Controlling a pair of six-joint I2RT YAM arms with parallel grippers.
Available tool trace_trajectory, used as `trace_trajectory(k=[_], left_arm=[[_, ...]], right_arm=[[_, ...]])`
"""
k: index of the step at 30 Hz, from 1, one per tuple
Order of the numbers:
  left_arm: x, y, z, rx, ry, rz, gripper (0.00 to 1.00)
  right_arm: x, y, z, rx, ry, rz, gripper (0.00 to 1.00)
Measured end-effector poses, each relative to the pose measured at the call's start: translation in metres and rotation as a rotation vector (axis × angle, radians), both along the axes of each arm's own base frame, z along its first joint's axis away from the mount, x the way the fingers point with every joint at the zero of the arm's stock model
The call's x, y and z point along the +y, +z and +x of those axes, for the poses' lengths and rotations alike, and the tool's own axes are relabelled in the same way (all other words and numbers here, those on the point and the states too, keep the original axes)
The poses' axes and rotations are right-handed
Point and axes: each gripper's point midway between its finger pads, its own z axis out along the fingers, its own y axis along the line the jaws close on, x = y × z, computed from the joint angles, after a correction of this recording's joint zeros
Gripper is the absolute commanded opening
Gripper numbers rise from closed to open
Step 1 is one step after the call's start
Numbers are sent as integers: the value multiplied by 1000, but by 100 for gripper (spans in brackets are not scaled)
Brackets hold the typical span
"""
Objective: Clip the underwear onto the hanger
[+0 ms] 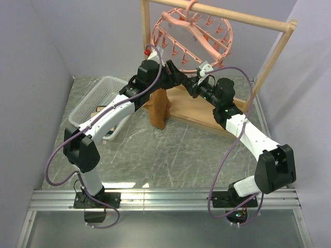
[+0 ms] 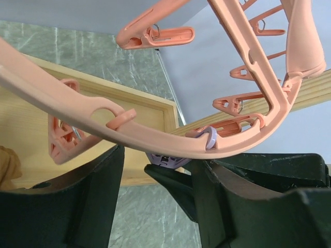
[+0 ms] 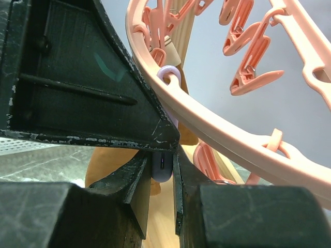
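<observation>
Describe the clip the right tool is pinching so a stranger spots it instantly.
Start at the wooden rack, then the round pink hanger hooked on its bar. On its rim the right tool pinches one pale lavender clip; the other visible clips are pink.

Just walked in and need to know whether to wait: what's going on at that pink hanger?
Both arms reach up to the round pink hanger on the wooden rack. The right pincer is shut on a lilac clip at the hanger's ring, while the left pincer sits open just beneath the ring. The brown underwear hangs below them; what holds it up is hidden, so I can't tell if it's clipped.
</observation>
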Motion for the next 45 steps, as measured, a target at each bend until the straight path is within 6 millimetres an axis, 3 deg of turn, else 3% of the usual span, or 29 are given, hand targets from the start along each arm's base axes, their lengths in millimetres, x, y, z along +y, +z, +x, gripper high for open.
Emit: trace_trajectory(k=[5,14,21,23,28,31,34,35,37,38,39,42,45], left_arm=[[-4,2,1,6,-8,-31,58],[-10,4,3,-29,-16,-77,44],[-12,8,5,-75,-12,-109,44],[-12,9,5,-80,-10,-110,54],[-9,9,8,-97,9,-97,53],[-9,10,9,-105,10,-96,44],[-9,14,9,-115,7,-104,27],[-9,14,9,-120,7,-103,15],[-9,16,10,-131,8,-102,3],[-9,16,10,-137,6,-96,0],[-9,16,10,-140,5,-94,0],[-9,17,10,-146,4,-92,0],[-2,21,16,-159,28,-99,0]], right_arm=[[-2,1,1,-3,-8,2,0],[-4,-1,3,7,-22,10,0],[-4,-1,3,20,-28,28,0],[-4,0,3,18,-30,30,0],[-5,3,4,11,-37,38,0],[-4,3,4,13,-36,41,0],[-4,2,4,14,-36,42,0],[-5,3,4,13,-37,42,0],[-5,3,4,10,-39,42,0],[-5,3,4,9,-39,40,6],[-5,3,4,9,-39,40,24],[-5,1,3,12,-34,31,51],[-1,-13,-9,52,1,6,57]])
